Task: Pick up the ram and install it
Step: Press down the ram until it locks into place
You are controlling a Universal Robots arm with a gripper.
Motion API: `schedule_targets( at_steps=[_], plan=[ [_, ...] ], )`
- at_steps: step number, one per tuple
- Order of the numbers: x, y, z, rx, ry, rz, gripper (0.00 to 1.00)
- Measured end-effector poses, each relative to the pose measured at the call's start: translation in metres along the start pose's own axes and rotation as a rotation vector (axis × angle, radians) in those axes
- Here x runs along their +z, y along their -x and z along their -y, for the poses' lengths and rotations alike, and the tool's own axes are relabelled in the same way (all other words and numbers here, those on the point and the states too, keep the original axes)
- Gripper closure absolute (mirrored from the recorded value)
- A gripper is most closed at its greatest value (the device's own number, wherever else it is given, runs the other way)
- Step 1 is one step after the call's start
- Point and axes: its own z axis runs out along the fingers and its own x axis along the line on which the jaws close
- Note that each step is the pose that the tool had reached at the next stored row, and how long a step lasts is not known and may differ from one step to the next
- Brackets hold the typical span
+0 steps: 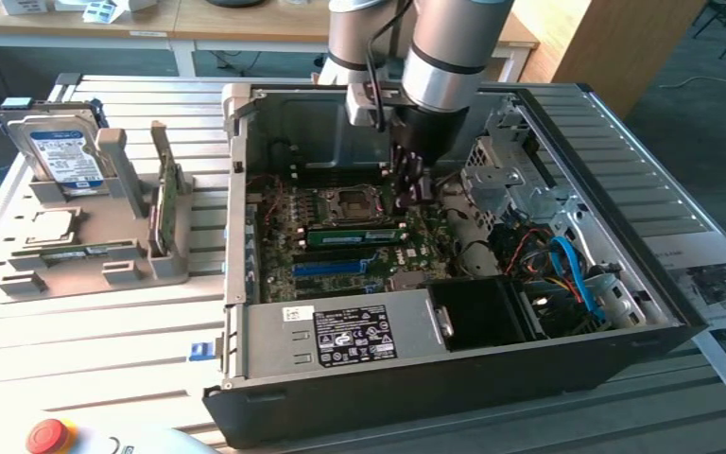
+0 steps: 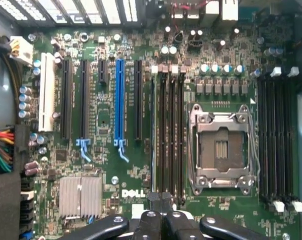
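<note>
While the long thin green ram stick (image 1: 353, 232) sits in its slot, the shut claw (image 2: 161, 200) should be pressed straight down on it, evenly.

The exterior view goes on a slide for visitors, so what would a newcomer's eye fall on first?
The open computer case with its green motherboard bared, and the robot arm reaching down into it. Its gripper, shut, hangs just above the ram seated by the empty processor socket.

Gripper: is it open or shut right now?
Shut. In the wrist view the gripper has its fingertips together with no gap, above the memory slots beside the CPU socket.
</note>
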Motion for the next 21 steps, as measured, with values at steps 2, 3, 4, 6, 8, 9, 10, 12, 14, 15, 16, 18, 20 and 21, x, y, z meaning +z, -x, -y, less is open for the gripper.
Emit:
schedule_targets(
  at_steps=[2, 3, 4, 6, 8, 9, 10, 12, 14, 15, 16, 18, 20, 21],
  plan=[
    [0.0003, 0.0, -0.0042, 0.0, 0.0, 0.0001, 0.89],
    [0.0005, 0.0, -0.0062, 0.0, 0.0, 0.0, 0.89],
    [0.0006, 0.0, -0.0082, 0.0, 0.0, 0.0, 0.89],
    [0.001, 0.001, -0.0125, 0.0, 0.0, 0.0, 0.89],
    [0.0014, 0.001, -0.0171, 0.0, 0.0, 0.0, 0.89],
    [0.0015, 0.001, -0.0197, 0.0, 0.0001, -0.0001, 0.89],
    [0.0018, 0.001, -0.0221, 0.0, 0.0001, -0.0001, 0.89],
    [0.0023, 0.002, -0.0271, 0.0, 0.0, -0.0001, 0.89],
    [0.0027, 0.002, -0.0324, 0.0, 0.0001, -0.0001, 0.89],
    [0.003, 0.002, -0.035, 0.0, 0.0, -0.0001, 0.89],
    [0.0033, 0.002, -0.0378, 0.0, 0.0, 0.0, 0.89],
    [0.0037, 0.003, -0.0428, 0.0, 0.0, 0.0, 0.89],
    [0.0042, 0.003, -0.0476, 0.0, -0.0001, 0.0001, 0.89],
    [0.0044, 0.003, -0.0498, 0.0, -0.0001, 0.0002, 0.89]
  ],
)
